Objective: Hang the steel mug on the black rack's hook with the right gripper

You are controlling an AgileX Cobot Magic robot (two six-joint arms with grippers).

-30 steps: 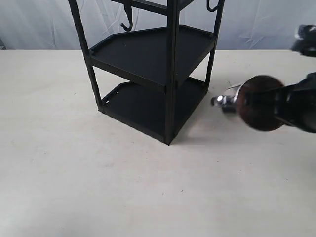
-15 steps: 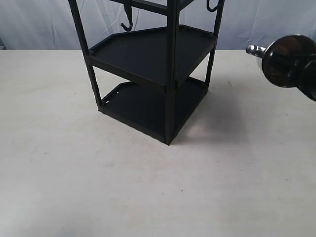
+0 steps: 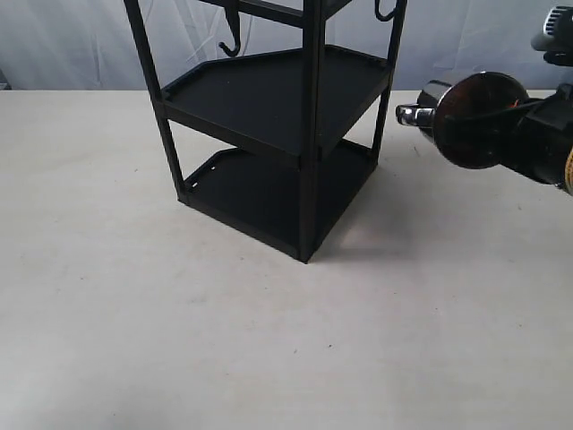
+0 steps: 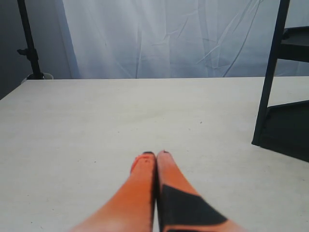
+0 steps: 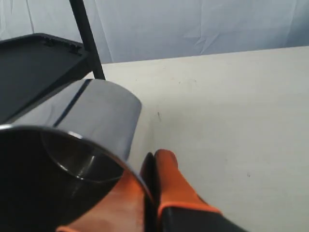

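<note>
The steel mug point(image 3: 474, 121) hangs in the air right of the black rack point(image 3: 309, 134), lying sideways, its looped handle point(image 3: 414, 115) pointing at the rack's right rear post. My right gripper point(image 5: 152, 166) is shut on the mug's point(image 5: 82, 130) wall, one orange finger inside the rim and one outside. The small C-shaped hook point(image 3: 385, 12) sits high on that post, above the mug's level. In the exterior view the mug covers the right gripper's fingers; only the dark arm point(image 3: 551, 134) shows. My left gripper point(image 4: 155, 155) is shut on nothing, well above the table.
A J-shaped hook point(image 3: 231, 42) hangs at the rack's upper left. Two angled tray shelves point(image 3: 269, 90) fill the frame. A rack post point(image 4: 269, 72) stands right of the left gripper. White curtain behind the beige table point(image 3: 179, 313).
The right gripper lifted the mug, already well above the table, a little higher and to the right, then swung it back left toward the rack's right post. The left gripper's earlier position is not shown.
</note>
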